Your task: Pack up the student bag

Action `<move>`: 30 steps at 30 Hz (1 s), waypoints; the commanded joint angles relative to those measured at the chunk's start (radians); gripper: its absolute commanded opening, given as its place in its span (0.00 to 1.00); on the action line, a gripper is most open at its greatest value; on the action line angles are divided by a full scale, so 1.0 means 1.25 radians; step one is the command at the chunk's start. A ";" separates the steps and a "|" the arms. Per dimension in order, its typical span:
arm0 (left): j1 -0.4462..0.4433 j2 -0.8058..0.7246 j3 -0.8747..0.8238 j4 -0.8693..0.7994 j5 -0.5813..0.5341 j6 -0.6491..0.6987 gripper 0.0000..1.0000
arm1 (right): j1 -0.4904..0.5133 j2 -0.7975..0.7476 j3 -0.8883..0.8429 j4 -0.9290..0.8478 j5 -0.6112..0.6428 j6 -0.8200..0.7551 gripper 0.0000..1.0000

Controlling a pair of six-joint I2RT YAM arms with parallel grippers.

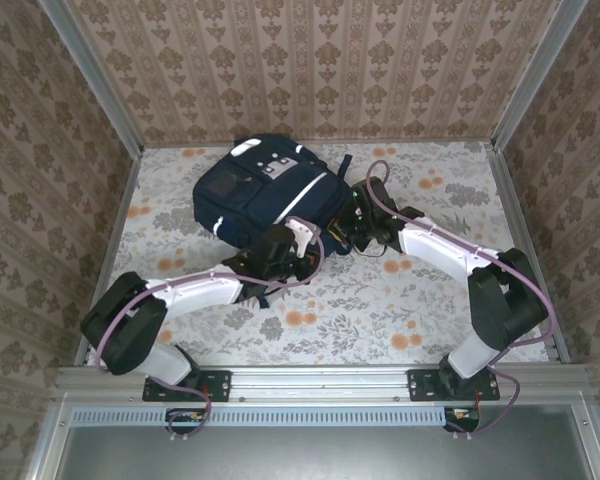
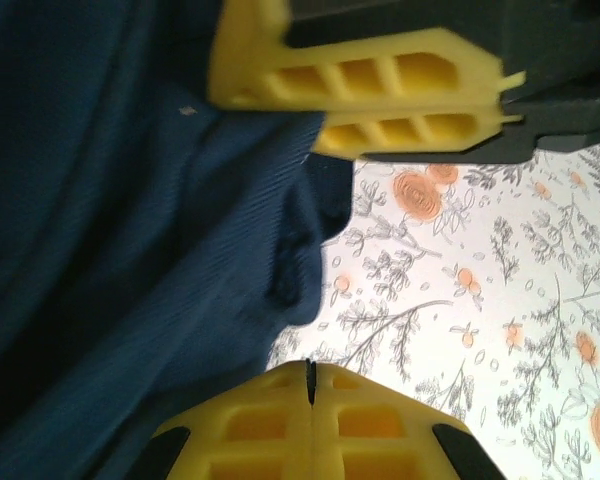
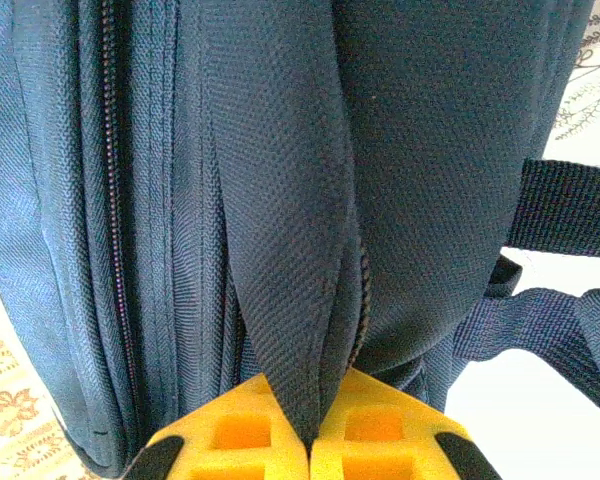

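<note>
Brown damask wallpaper [image 1: 310, 60] closed in the booth on three sides, and a flower-printed surface [image 1: 380, 310] carried everything. The student bag [image 1: 265, 190] lay flat at the upper middle of the overhead view, close to the back wall. It was navy, with white stripes and pale patches [image 1: 277, 165] near its far end.

In the right wrist view the bag [image 3: 280, 200] was coarse woven cloth in loose folds, with a zip [image 3: 115, 200] running down the left. It would likely handle as soft and floppy, sagging wherever it was not supported. The weave looked grippy rather than slick, and nothing about it seemed fragile. It did not look heavily loaded, though the frames could not settle its weight. The best holds seemed to be the zip edges, any pinched fold, and the webbing straps [image 3: 570, 210] trailing at the right of that frame.

No brand or writing could be read; the patches were too small to make out.

The right claw [image 3: 308, 425] was clenched on a fold of the bag's cloth at the bottom centre of its own view. In the overhead view it sat at the bag's lower right edge [image 1: 348, 225]. The left claw [image 2: 310, 385] was clenched too, its tips pressed together just beside the bag's hem [image 2: 110, 250]. No cloth was between them. From above it rested at the bag's near edge [image 1: 290, 245].
</note>
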State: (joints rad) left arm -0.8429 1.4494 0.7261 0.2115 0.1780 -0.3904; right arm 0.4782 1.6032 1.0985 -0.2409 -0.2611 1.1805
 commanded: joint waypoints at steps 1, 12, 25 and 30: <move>0.049 -0.099 -0.044 -0.081 -0.035 -0.037 0.09 | -0.037 -0.067 -0.015 0.003 -0.048 -0.045 0.00; 0.424 -0.214 0.055 -0.426 -0.029 -0.314 0.70 | -0.120 -0.114 0.089 -0.140 -0.174 -0.153 0.00; 0.292 -0.110 0.131 -0.395 0.044 -0.225 0.71 | -0.184 -0.096 0.099 -0.086 -0.305 -0.128 0.00; 0.209 -0.255 -0.023 -0.239 -0.027 -0.097 0.66 | -0.185 -0.103 0.156 -0.094 -0.323 -0.091 0.00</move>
State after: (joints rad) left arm -0.5835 1.1984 0.7753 -0.1917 0.1970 -0.6437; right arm 0.2440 1.5211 1.1843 -0.4320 -0.5297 1.0203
